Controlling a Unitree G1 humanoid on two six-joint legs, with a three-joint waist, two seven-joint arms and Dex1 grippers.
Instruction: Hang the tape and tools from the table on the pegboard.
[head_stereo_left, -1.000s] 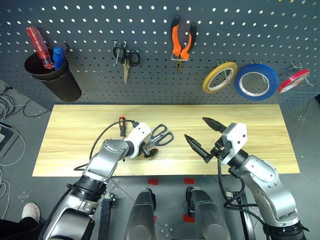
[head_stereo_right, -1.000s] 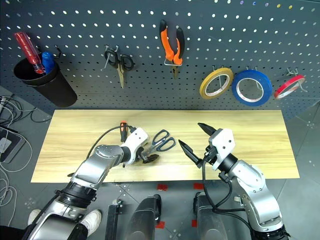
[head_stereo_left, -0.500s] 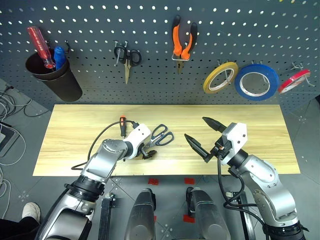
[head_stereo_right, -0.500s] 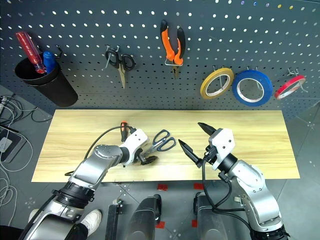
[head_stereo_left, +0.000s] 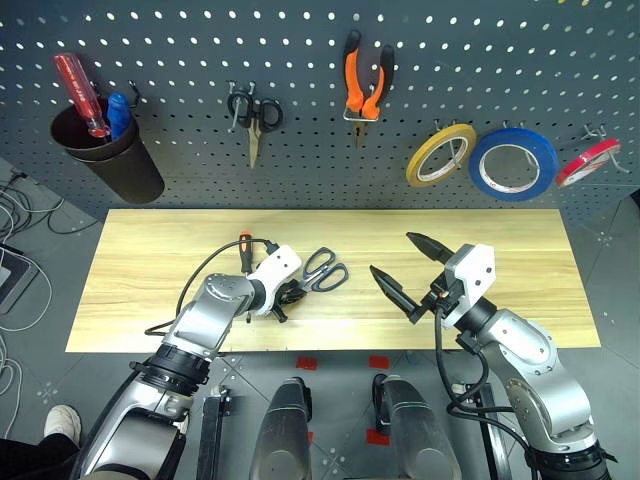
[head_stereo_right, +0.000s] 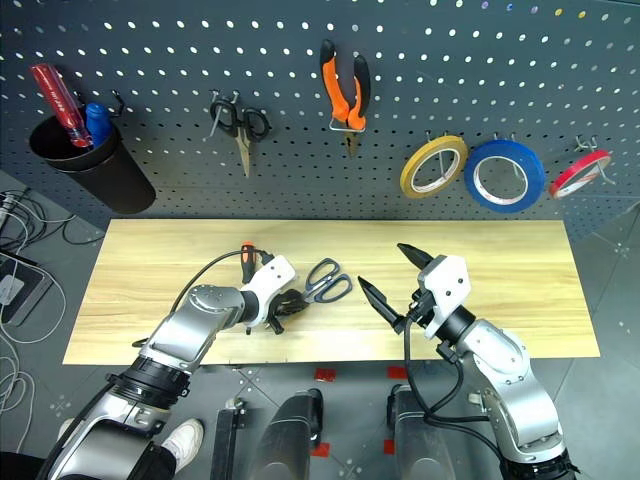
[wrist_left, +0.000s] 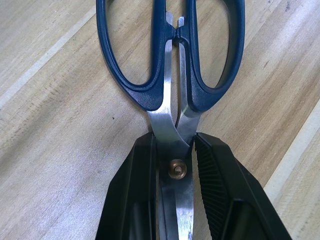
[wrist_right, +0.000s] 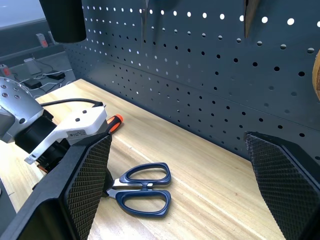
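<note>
The blue-handled scissors (head_stereo_left: 327, 270) lie on the light wood table (head_stereo_left: 520, 290), handles pointing away from my left gripper (head_stereo_left: 290, 295). In the left wrist view that gripper (wrist_left: 174, 141) is shut on the scissors (wrist_left: 172, 122), its black fingers pressing the blades at the pivot. The screwdriver (head_stereo_left: 243, 246), orange and black, lies just behind the left wrist, partly hidden. My right gripper (head_stereo_left: 392, 255) hovers open over the table's middle, right of the scissors. On the pegboard (head_stereo_left: 300, 175) hang the orange-and-black pliers (head_stereo_left: 362, 85) and the blue tape (head_stereo_left: 513, 163).
The pegboard also carries small black-handled scissors (head_stereo_left: 253, 115), a yellow roll (head_stereo_left: 440, 155), a red roll (head_stereo_left: 587, 162) and a black cup (head_stereo_left: 110, 155) holding a red-handled screwdriver. Cables lie on the floor at the left.
My left gripper's fingers have closed on the scissors' blades; they stood open around them before. The right arm has not moved.
</note>
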